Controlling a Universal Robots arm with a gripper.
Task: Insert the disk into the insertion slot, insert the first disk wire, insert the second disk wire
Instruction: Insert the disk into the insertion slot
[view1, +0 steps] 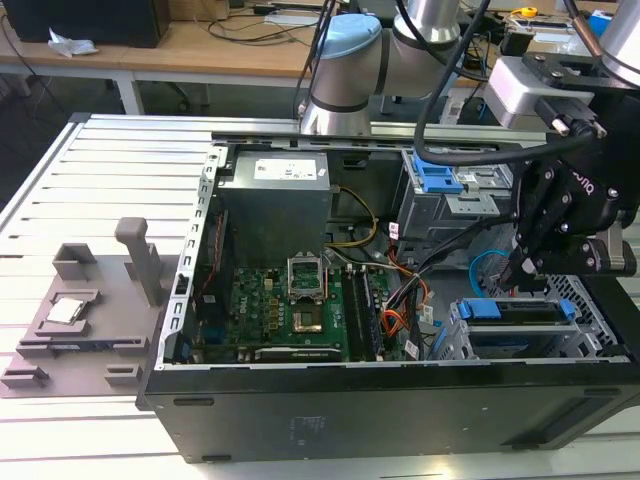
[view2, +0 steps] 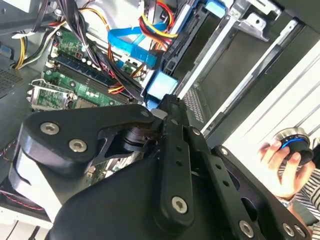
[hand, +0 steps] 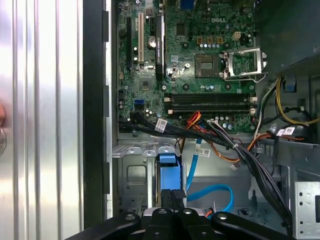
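Resting on a worktop (view1: 120, 170) of ribbed, pale aluminium slats: an open computer case (view1: 350, 410) of matte black sheet metal. Inside, toward the exterior view's left, a green motherboard (view1: 290, 300) dotted with small shiny parts, and behind it a plain grey power supply box (view1: 275, 200).

At the exterior view's lower right, the insertion slot (view1: 455, 342), a low silver cage of thin perforated metal. Sitting inside it, the disk (view1: 515, 312), flat, with a bright blue plastic carrier along the upper edge. Directly over this blue edge, the end effector (view1: 518, 275), black and angular, built from bolted link plates. In the first wrist view, clenched: both fingertips pressed together, nothing seen between them, tips right at the blue end of the carrier. Cannot tell whether truly touching.

Near the slot, a glossy light blue flat cable (hand: 212, 192) curled in a loop, and a thick bundle of black wires (hand: 200, 131) crossing between motherboard and cage. Further back, a taller grey cage (view1: 470, 205) with a blue latch (view1: 437, 175).

Beside the case, on the slats, a grey moulded fixture plate (view1: 80, 320). In the second wrist view, outside the case, a hand (view2: 277, 160) closed around a round knob (view2: 295, 142) with a blue ring. At the back of the room, wooden desks (view1: 200, 55) with loose cables.
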